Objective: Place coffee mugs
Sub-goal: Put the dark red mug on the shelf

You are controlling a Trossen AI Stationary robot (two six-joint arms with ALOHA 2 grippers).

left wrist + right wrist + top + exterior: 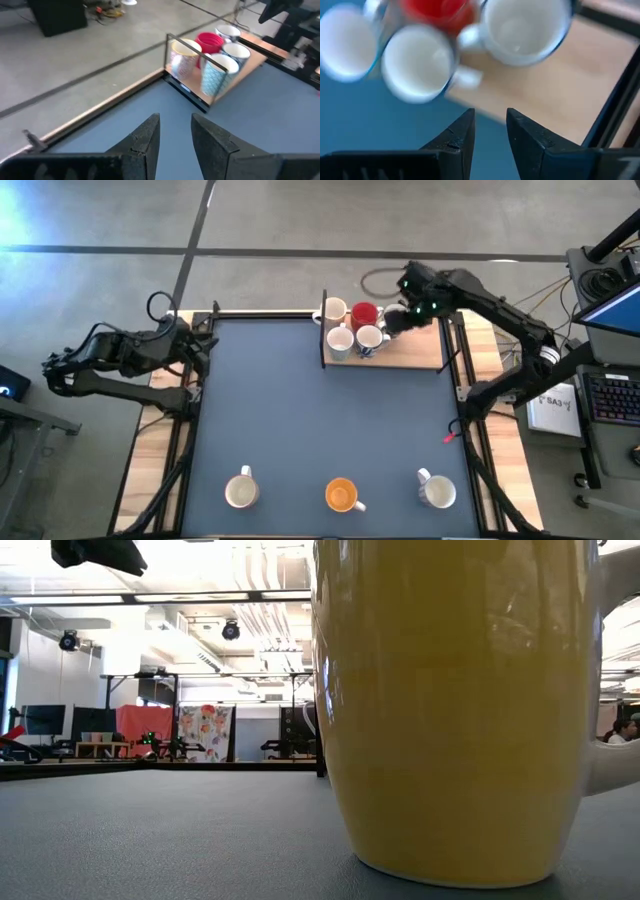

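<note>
Right gripper (397, 320), fingers slightly apart and empty, hovers beside five clustered mugs (352, 326) on the wooden tray (415, 350) (apparently choosing one); next, close on a rim.

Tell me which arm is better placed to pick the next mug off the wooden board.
Right, likely. The right gripper hovers at the mug cluster on the wooden board, fingers slightly parted above a white mug. The left gripper waits at the table's far-left edge, well away from those mugs.
</note>
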